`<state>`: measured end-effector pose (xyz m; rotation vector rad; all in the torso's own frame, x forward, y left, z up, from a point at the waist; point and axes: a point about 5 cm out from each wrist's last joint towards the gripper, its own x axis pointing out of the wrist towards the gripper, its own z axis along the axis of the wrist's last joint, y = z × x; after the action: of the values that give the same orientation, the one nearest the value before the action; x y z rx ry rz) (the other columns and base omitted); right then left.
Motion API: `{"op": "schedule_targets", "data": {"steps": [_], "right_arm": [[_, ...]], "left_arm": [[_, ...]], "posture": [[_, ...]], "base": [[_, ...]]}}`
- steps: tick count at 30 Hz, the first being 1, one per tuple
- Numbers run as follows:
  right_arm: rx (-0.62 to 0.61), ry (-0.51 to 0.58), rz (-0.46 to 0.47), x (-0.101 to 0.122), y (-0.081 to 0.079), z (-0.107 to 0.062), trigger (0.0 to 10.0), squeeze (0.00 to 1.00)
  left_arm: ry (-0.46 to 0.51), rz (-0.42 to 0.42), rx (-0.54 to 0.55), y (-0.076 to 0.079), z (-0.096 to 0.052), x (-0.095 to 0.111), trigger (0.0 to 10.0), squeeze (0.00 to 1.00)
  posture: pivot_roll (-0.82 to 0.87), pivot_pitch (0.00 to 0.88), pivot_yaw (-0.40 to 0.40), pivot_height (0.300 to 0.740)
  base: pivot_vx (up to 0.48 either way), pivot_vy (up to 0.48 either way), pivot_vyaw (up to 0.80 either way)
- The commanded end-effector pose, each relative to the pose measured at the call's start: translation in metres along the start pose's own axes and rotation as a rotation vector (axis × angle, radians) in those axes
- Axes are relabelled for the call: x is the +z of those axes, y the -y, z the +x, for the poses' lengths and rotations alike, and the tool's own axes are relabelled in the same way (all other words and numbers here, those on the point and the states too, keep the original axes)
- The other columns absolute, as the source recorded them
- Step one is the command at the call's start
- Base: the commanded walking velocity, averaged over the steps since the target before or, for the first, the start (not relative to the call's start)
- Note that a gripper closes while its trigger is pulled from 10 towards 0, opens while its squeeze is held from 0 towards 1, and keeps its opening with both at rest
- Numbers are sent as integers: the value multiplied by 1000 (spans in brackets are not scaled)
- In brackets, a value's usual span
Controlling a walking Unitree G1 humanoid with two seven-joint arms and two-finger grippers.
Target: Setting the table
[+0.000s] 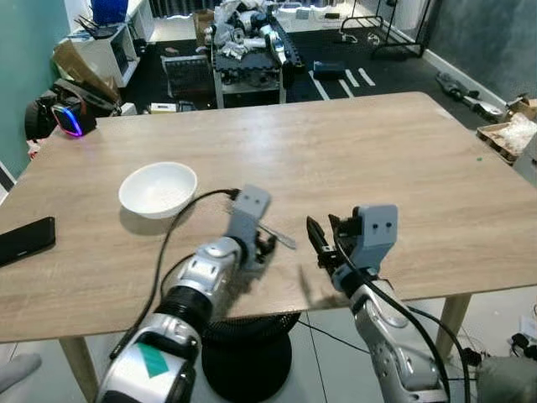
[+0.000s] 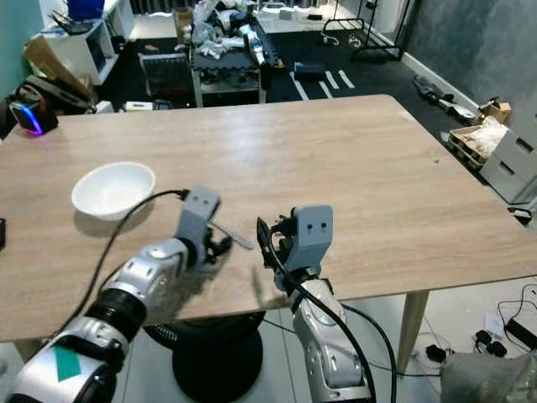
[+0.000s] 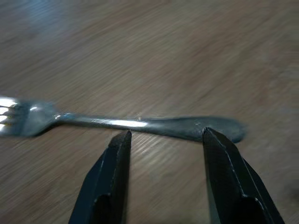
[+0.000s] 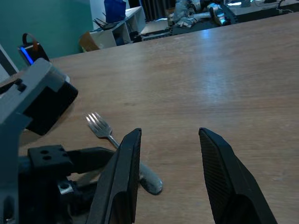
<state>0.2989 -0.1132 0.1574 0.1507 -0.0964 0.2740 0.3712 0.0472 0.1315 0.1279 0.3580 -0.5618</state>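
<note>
By the fork (image 3: 140,123) handle, the left end effector (image 3: 163,140) gapes; head views hide its tines.

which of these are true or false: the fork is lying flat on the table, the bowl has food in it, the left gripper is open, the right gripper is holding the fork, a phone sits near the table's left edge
1. The fork lies flat on the table. True.
2. The bowl has food in it. False: the white bowl looks empty.
3. The left gripper is open. True: its fingers stand apart beside the fork's handle.
4. The right gripper is holding the fork. False: it is open, with nothing between its fingers, and the fork lies beside it.
5. A phone sits near the table's left edge. True.
</note>
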Motion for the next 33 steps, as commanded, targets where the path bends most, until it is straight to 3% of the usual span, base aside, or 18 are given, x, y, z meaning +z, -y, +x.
{"op": "schedule_targets", "data": {"steps": [1, 3, 8, 12, 16, 19, 22, 29, 32, 33], "right_arm": [[-4, -13, 1, -2, -1, -2, 10000, 0], [9, -11, -6, -2, -2, -2, 10000, 0], [59, -7, -38, -2, -8, 1, 10000, 0], [67, -6, -56, -3, -11, 5, 10000, 0], [51, -1, -130, -3, -17, 26, 10000, 0], [60, 1, -160, -4, -21, 32, 10000, 0], [83, -4, -220, -5, -30, 45, 10000, 0], [131, -44, -314, -10, -41, 61, 10000, 0], [119, -103, -379, -15, -44, 73, 10000, 0], [119, -103, -379, -15, -44, 73, 10000, 0]], "left_arm": [[-73, 4, -25, 5, 2, -16, 10000, 0], [-56, 9, -22, 5, 2, -13, 10000, 0], [70, 147, 137, -14, -10, 8, 10000, 0], [110, 160, 205, -21, -18, 13, 10000, 0], [218, 57, 354, -44, -56, 24, 10000, 0], [253, 32, 377, -49, -68, 27, 10000, 0], [290, -27, 418, -58, -90, 29, 10000, 0], [276, -73, 467, -72, -119, 28, 10000, 0], [224, -70, 453, -80, -151, 25, 10000, 0], [224, -70, 453, -80, -151, 25, 10000, 0]], "posture": [[-63, 52, 136, 740], [-61, 51, 139, 740], [-36, 48, 132, 740], [-15, 48, 125, 740], [46, 48, 97, 740], [62, 49, 89, 740], [100, 50, 70, 740], [154, 53, 44, 740], [196, 59, 22, 740], [196, 59, 22, 740]], "base": [[0, 0, 0], [0, 0, 0], [0, 0, 0], [0, 0, 0], [0, 0, 0], [0, 0, 0], [0, 0, 0], [0, 0, 0], [0, 0, 0], [0, 0, 0]]}}
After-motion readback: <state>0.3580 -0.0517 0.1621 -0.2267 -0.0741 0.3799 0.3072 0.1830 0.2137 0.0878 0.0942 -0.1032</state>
